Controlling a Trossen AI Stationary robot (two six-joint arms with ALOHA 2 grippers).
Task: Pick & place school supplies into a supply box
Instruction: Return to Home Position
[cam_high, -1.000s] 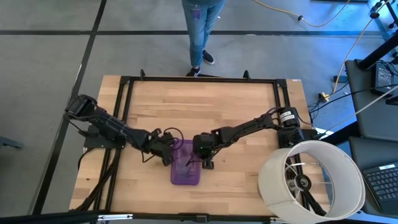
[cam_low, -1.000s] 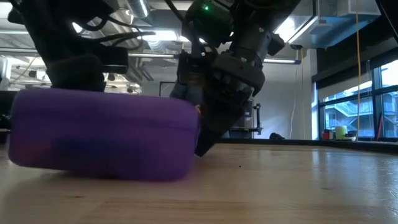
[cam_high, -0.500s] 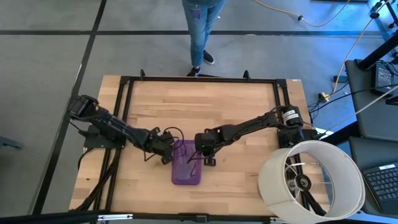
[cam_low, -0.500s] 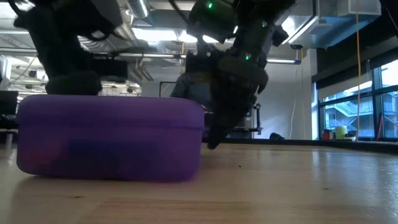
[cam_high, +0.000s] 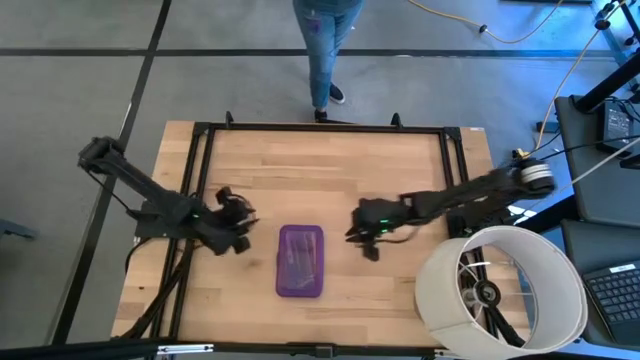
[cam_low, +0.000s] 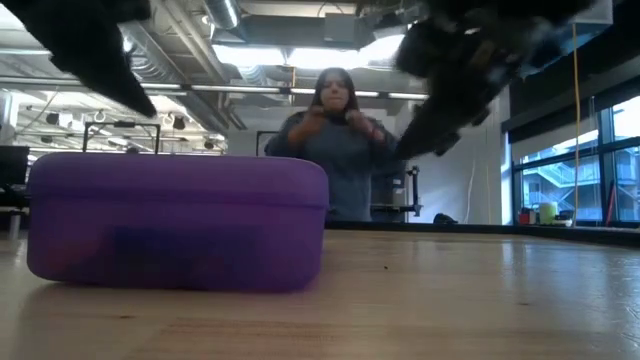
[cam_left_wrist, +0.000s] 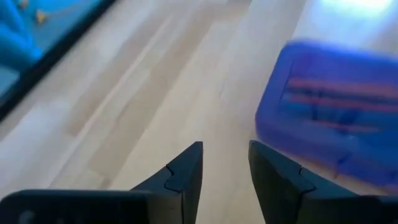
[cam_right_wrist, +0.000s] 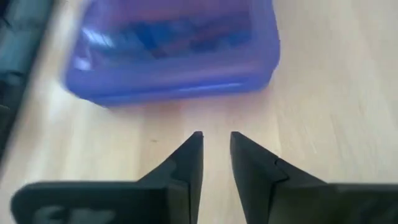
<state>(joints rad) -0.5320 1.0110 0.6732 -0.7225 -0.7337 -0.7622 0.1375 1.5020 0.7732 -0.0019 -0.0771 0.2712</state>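
Both hands are off the box and empty, so you're basically at the wrap-up. Your left hand (cam_high: 238, 228) hangs over the counter (cam_high: 330, 170) a little way left of the supply box (cam_high: 300, 289), fingers parted a little with nothing between them. The right hand (cam_high: 358, 238) mirrors it on the other side, also slightly spread and empty, clear of the box.

The box lies flat near the front middle of the counter with its lid shut. The school supplies (cam_high: 301, 258) show through the purple plastic as dim streaks, so I'd judge the packing done.

Why the symmetric stance? My guess is that each arm flanks the box so neither clips it on the way home. Lift before you swing, since the right arm has the big white cylinder (cam_high: 500, 285) near its base. A person (cam_low: 335, 140) stands beyond the far edge, well apart from both arms.
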